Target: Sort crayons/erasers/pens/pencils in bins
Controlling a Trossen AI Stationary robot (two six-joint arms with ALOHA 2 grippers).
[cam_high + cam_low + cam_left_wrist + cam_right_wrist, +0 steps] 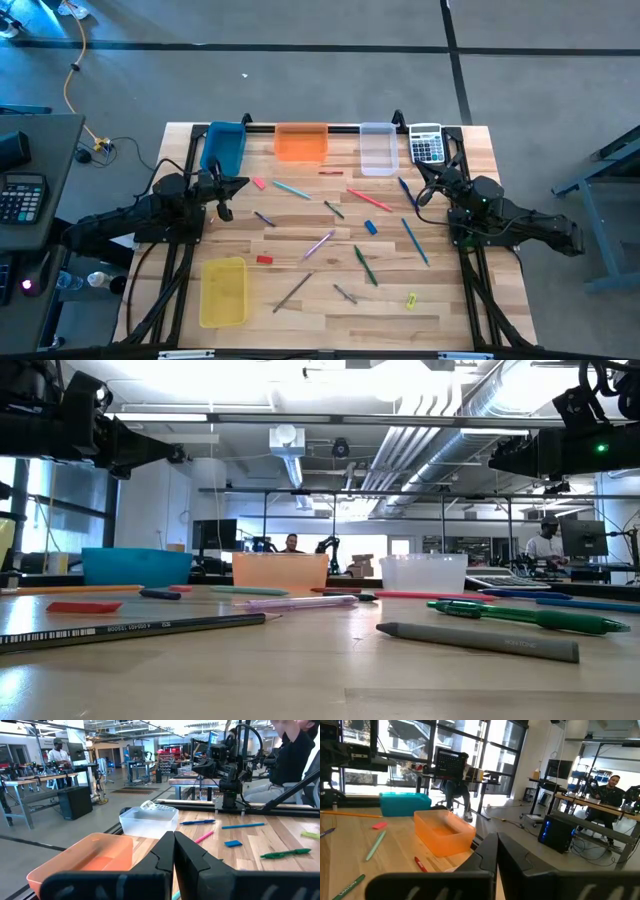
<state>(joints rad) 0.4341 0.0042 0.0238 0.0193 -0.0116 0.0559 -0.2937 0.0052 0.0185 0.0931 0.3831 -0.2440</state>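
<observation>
Sorting not yet begun, by the look of it: every stick and block lies loose on the table (440,300), none in a tray. Left gripper (238,182) sits raised at the left edge, fingers (165,855) clenched on nothing. Ahead of its tips: a pink eraser (259,183) nearest, then a teal pen (292,189); a red eraser (264,259) lies well off to one side of them. Blue bin (223,147) stands just beside those fingers toward the far edge, apparently empty; yellow bin (222,291) well apart near the front, empty. Orange bin (301,141) and clear bin (377,148) sit between the two arms along the far edge; both look empty. Grey calculator (427,143) just past the clear bin, not a bin. Right gripper (421,193) mirrors the left, raised, fingers (492,852) pressed together, holding nothing; a blue pen (405,190) lies just ahead of its tips, another blue pen (414,241) further out. Judgement: fingers must part first, then descend squarely across a stick's width, picking isolated pieces before crowded ones; thin sticks may roll.
</observation>
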